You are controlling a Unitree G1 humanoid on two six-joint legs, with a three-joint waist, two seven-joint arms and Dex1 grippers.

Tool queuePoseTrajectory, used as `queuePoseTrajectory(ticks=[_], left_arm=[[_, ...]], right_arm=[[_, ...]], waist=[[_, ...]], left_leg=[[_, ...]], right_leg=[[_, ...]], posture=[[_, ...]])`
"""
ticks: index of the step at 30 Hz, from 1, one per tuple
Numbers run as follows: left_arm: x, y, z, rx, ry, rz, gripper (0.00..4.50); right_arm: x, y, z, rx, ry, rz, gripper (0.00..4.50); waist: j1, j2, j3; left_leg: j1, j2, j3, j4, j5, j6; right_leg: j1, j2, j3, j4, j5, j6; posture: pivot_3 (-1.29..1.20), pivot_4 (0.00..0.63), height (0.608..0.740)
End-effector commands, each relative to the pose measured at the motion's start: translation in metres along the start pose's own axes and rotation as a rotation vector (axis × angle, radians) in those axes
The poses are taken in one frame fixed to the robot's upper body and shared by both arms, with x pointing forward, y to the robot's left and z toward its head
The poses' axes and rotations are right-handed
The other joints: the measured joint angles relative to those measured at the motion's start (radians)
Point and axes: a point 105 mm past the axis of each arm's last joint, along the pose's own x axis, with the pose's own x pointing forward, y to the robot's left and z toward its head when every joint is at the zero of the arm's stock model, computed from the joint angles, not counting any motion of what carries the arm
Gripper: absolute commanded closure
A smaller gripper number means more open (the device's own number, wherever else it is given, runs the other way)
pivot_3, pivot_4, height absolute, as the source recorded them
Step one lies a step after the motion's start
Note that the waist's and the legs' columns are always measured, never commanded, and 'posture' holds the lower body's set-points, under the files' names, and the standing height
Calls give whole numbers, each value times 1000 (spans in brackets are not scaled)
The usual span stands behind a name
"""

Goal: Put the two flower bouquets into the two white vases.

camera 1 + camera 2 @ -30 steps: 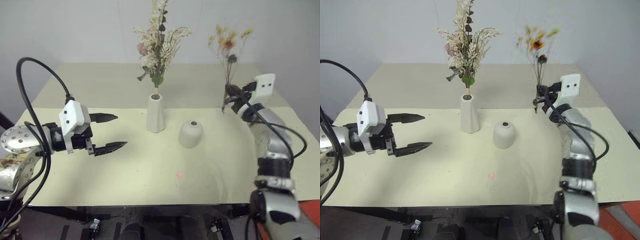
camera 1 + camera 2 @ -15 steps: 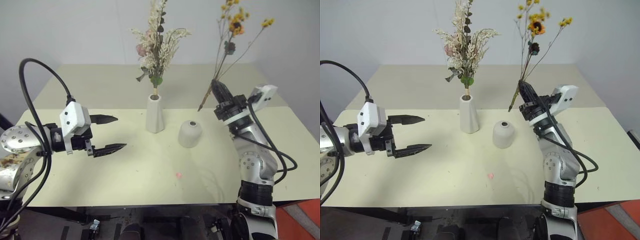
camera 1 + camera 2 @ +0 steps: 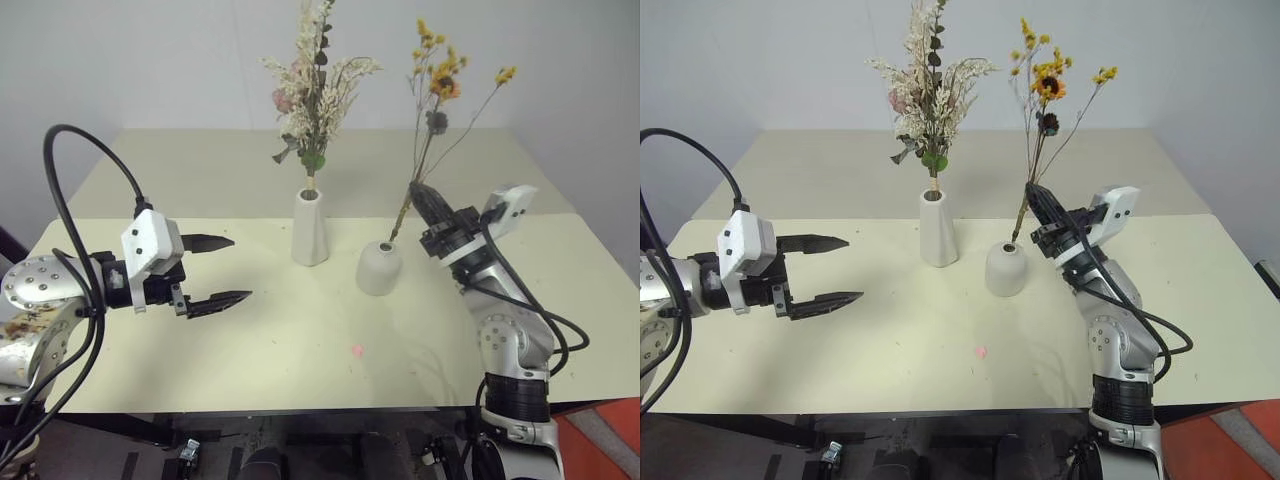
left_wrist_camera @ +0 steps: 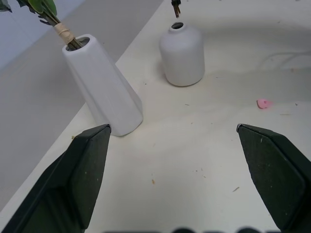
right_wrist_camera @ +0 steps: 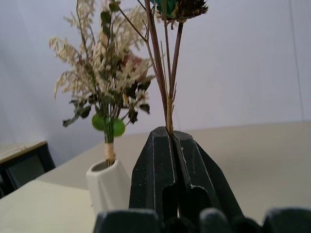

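The bushy cream bouquet [image 3: 315, 80] with a pink bloom stands in the tall tapered white vase [image 3: 311, 228] at the table's middle. Just right of it sits the squat dome vase [image 3: 379, 267]. My right gripper [image 3: 428, 198] is shut on the stems of the thin yellow-orange sprig [image 3: 440, 85], which stands nearly upright, its stem end just above the dome vase's mouth [image 4: 177, 25]. In the right wrist view the stems [image 5: 167, 97] rise from between the closed fingers. My left gripper [image 3: 222, 270] hovers open over the table's left side, nothing between its fingers.
A cream table [image 3: 300, 340] carries everything, with a second table top [image 3: 200, 170] behind it against a pale wall. A small pink speck [image 3: 357, 351] lies on the table near the front.
My right gripper has swung left with the sprig, turning it more upright and bringing its stem end over the dome vase. The left gripper has stayed put.
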Motion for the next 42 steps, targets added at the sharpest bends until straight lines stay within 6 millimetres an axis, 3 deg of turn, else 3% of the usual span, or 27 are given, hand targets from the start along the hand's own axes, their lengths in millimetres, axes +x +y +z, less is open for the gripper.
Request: queuePoseTrajectory(ticks=[1,15,32,42], left_arm=[[0,-1,11,55,-31,4,0],[0,-1,11,62,-33,11,0],[0,1,9,71,-34,20,0],[0,1,8,74,-32,23,0]], right_arm=[[2,5,7,-26,-37,18,4473],[2,-1,3,-48,-41,-2,4473],[-5,4,-25,-57,8,0,4473],[-10,2,-31,-64,20,-14,4473]], waist=[[0,0,0],[0,0,0],[0,0,0],[0,0,0]], left_leg=[[0,0,0,0,0,0],[0,0,0,0,0,0],[0,0,1,0,0,0],[0,0,1,0,0,0]], right_leg=[[0,0,0,0,0,0],[0,0,0,0,0,0],[0,0,1,0,0,0],[0,0,1,0,0,0]], posture=[[0,150,740],[0,150,740],[0,150,740],[0,150,740]])
